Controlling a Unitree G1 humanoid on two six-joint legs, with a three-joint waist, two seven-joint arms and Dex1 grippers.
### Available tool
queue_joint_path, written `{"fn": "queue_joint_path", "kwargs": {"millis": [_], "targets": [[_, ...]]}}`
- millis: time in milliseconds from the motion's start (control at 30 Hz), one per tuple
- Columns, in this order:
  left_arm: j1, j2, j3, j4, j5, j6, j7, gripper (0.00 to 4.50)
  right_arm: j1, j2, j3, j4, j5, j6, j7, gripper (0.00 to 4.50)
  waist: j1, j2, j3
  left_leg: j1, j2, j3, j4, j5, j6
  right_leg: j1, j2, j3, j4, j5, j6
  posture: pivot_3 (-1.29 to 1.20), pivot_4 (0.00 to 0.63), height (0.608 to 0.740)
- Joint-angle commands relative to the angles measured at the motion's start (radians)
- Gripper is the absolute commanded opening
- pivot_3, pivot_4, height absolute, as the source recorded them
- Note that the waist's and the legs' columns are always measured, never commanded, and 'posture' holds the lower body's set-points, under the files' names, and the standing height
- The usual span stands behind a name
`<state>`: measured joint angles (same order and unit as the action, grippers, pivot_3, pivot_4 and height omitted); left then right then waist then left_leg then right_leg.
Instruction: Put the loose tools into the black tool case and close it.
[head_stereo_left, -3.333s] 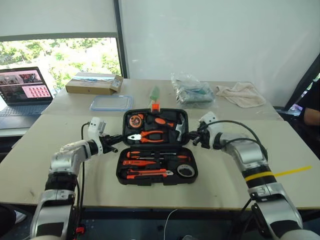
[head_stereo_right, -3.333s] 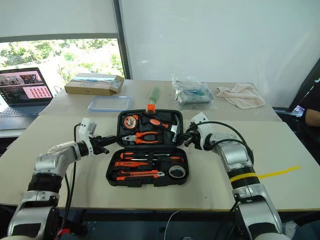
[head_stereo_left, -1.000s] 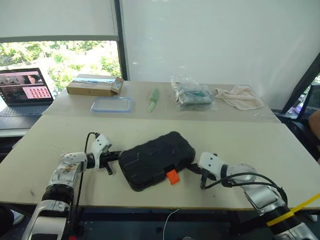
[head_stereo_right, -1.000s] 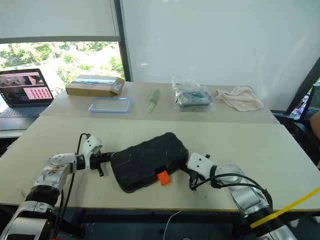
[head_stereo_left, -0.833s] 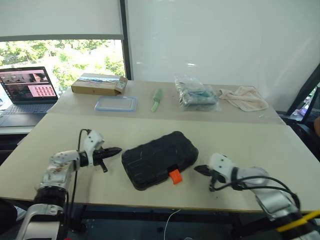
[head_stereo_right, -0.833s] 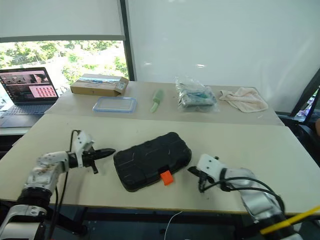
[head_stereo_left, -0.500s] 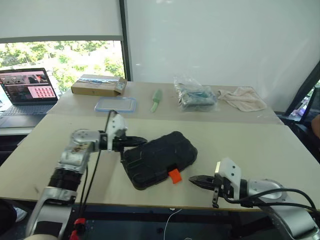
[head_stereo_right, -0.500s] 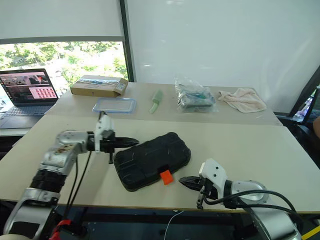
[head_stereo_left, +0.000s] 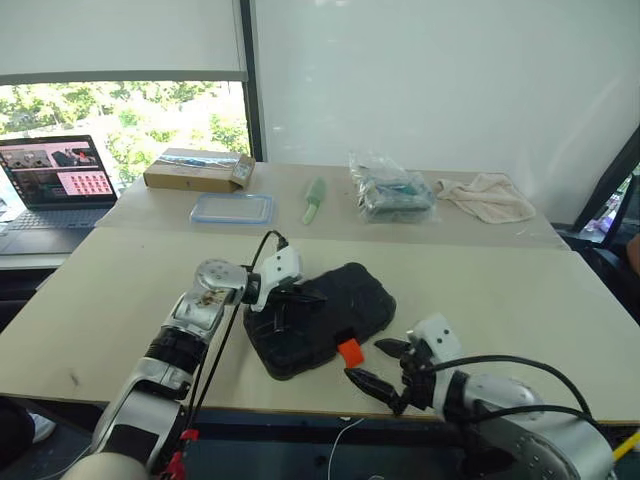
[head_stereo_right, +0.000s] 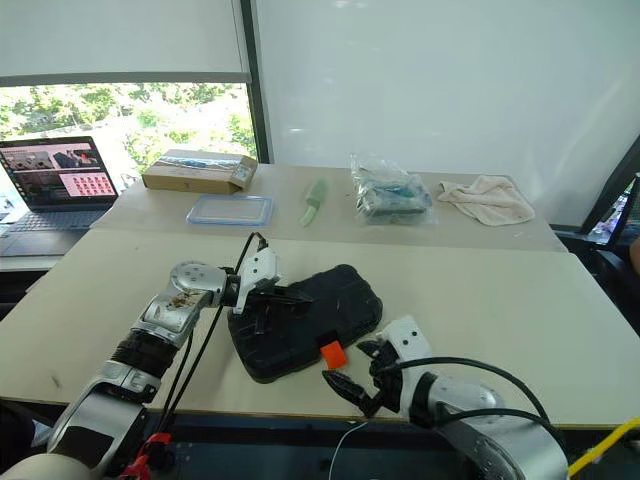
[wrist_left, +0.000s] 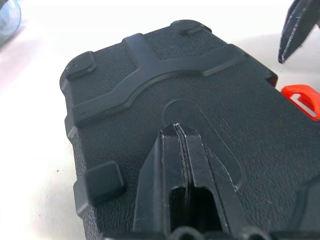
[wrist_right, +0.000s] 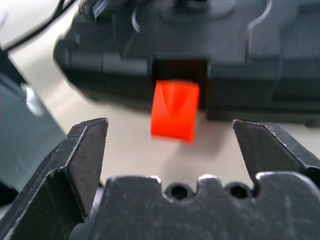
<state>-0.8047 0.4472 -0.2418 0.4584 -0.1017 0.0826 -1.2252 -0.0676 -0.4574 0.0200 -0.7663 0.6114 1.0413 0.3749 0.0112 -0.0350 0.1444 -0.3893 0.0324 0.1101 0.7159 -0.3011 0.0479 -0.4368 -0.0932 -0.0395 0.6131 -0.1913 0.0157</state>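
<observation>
Pale bench (head_stereo_left: 520, 300) under us, and nearest our edge sits our right end effector (head_stereo_right: 352, 372), fingers spread wide with nothing between them. Just past it, nearly touching, is the orange latch (wrist_right: 173, 111), hanging loose off the front edge of the black tool case (head_stereo_left: 350, 300). From the right wrist the latch sits dead centre between the fingers, so we'd say the right arm is the one for it. The case is shut and lies skewed, long axis running from near-left to far-right. Our left end effector (wrist_left: 180, 137) is pinched closed, empty, tips resting on the lid as if pinning it. Further back: clear blue-rimmed container (head_stereo_left: 231, 208), cardboard box (head_stereo_left: 197, 169), laptop (head_stereo_left: 47, 179).
</observation>
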Motion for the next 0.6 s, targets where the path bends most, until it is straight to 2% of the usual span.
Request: {"fn": "queue_joint_path", "kwargs": {"millis": [33,200,233,300,333,367,467,533,600], "targets": [[0.023,0.008,-0.026,0.018,0.045,-0.004,0.018,0.00,-0.017,0.014,0.031,-0.026,-0.015,0.035,-0.063,4.46,0.000,0.000,0.000,0.000,0.000,0.000,0.000,0.000,0.000,0.000,0.000,0.000,0.000,0.000,0.000,0.00,0.150,0.740],[0.035,0.020,-0.035,0.022,0.062,-0.014,0.024,0.00,-0.042,0.025,0.077,0.014,-0.042,0.049,-0.096,4.46,-0.001,0.000,0.000,0.000,0.000,0.000,0.000,0.000,0.000,0.000,0.000,0.000,0.000,0.000,0.000,0.00,0.150,0.740],[0.037,0.021,-0.035,0.022,0.064,-0.016,0.024,0.00,-0.049,0.028,0.084,0.023,-0.045,0.047,-0.099,3.96,-0.002,0.000,-0.001,0.000,0.000,0.000,0.000,0.000,0.000,0.000,0.000,0.000,0.000,0.000,0.000,0.00,0.150,0.740],[0.042,0.023,-0.034,0.019,0.064,-0.015,0.025,0.00,-0.064,0.032,0.101,0.043,-0.058,0.032,-0.101,3.73,-0.002,0.000,-0.001,0.001,0.000,0.000,0.000,0.000,0.000,0.001,0.000,0.000,0.000,0.000,0.000,0.00,0.150,0.740],[0.045,0.025,-0.034,0.016,0.064,-0.011,0.027,0.00,-0.071,0.035,0.107,0.052,-0.062,0.025,-0.098,3.10,-0.004,0.000,-0.001,0.001,0.000,0.000,0.000,0.000,0.000,0.001,0.000,0.000,0.000,0.000,0.000,0.00,0.150,0.740],[0.048,0.026,-0.033,0.013,0.064,-0.009,0.029,0.00,-0.076,0.036,0.113,0.059,-0.065,0.019,-0.095,2.93,-0.005,0.000,-0.001,0.001,0.000,0.000,0.000,0.000,0.000,0.001,0.000,0.000,0.000,0.000,0.000,0.00,0.150,0.740],[0.056,0.030,-0.032,0.002,0.062,-0.003,0.034,0.00,-0.086,0.036,0.132,0.080,-0.080,0.007,-0.086,1.87,-0.006,0.001,-0.002,0.002,0.000,0.000,-0.001,0.000,0.000,0.001,0.001,0.000,0.001,0.000,0.000,0.00,0.150,0.740],[0.061,0.032,-0.030,-0.007,0.061,0.001,0.039,0.00,-0.089,0.030,0.153,0.103,-0.094,-0.006,-0.074,1.34,-0.006,0.001,-0.002,0.002,0.000,0.000,-0.001,0.000,0.000,0.001,0.000,0.000,0.000,0.000,0.000,0.00,0.150,0.740],[0.065,0.034,-0.029,-0.016,0.059,0.007,0.042,0.00,-0.088,0.024,0.172,0.124,-0.108,-0.018,-0.060,1.21,-0.010,0.001,-0.003,0.002,0.000,0.000,-0.001,0.000,0.000,0.001,0.000,0.000,0.000,0.000,0.000,0.00,0.150,0.740]]}}
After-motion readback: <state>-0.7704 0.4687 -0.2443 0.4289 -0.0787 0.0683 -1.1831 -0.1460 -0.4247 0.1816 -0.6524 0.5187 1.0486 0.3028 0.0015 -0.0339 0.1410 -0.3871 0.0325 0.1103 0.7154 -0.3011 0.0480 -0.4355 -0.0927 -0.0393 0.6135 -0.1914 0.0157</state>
